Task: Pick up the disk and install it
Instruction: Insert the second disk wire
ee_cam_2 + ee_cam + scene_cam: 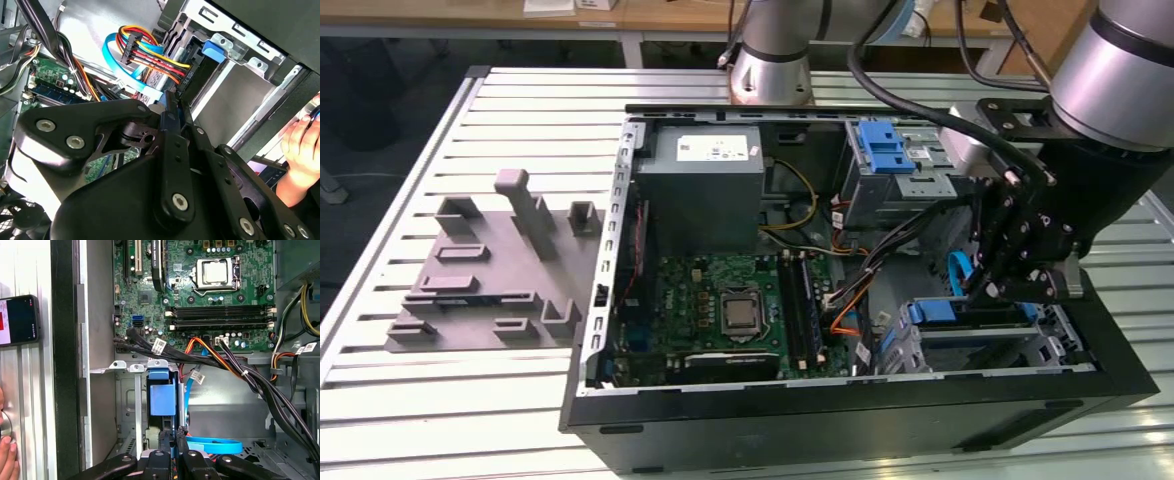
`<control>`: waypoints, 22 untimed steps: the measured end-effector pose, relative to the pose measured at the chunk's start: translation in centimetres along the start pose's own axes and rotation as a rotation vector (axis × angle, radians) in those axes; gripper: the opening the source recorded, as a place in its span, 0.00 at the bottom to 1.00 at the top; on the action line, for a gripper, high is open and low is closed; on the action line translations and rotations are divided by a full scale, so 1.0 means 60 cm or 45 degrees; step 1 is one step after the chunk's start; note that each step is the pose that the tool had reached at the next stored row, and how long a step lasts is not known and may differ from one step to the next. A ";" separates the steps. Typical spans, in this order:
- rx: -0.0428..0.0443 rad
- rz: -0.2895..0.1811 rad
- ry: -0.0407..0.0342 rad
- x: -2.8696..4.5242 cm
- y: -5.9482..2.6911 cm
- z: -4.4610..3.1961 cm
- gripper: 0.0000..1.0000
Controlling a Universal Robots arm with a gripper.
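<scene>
The disk (163, 397) stands in the drive bay at the open computer case's (600, 330) corner, on the exterior view's right. Its blue plastic carrier end faces up, and its silver body is hidden in the bay. In the exterior view the same blue end (967, 312) sits just under the arm's wrist. My gripper (175, 434) reaches down into that bay, with its fingers drawn close together on the near edge of the blue carrier. In the second wrist view the gripper (172, 102) is also shut, beside a bundle of coloured wires.
A grey power supply box (707, 190), the motherboard (727, 300) and a silver cage with a blue latch (887, 150) fill the case. Black cable bundles (240, 375) and a blue flat cable (212, 445) cross near the bay. A grey fixture (487, 270) lies outside. A person's hand (300, 145) and a phone (19, 320) are beside the case.
</scene>
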State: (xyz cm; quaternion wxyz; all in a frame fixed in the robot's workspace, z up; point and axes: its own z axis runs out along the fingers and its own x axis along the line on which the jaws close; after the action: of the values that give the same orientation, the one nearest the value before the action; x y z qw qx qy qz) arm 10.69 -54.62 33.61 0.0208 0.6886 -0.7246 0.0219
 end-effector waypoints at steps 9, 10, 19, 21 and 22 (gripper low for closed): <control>0.000 0.000 -0.0045 0.000 -0.001 0.002 0.16; 0.000 0.000 -0.0049 0.000 -0.001 0.002 0.16; 0.000 0.000 -0.0094 0.000 -0.003 0.003 0.16; -0.001 0.000 -0.0111 0.000 -0.004 0.004 0.16; -0.001 0.000 -0.0114 0.000 -0.004 0.004 0.16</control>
State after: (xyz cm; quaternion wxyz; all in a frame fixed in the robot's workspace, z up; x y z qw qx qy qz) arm 10.94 -54.66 33.37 0.0177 0.6886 -0.7246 0.0186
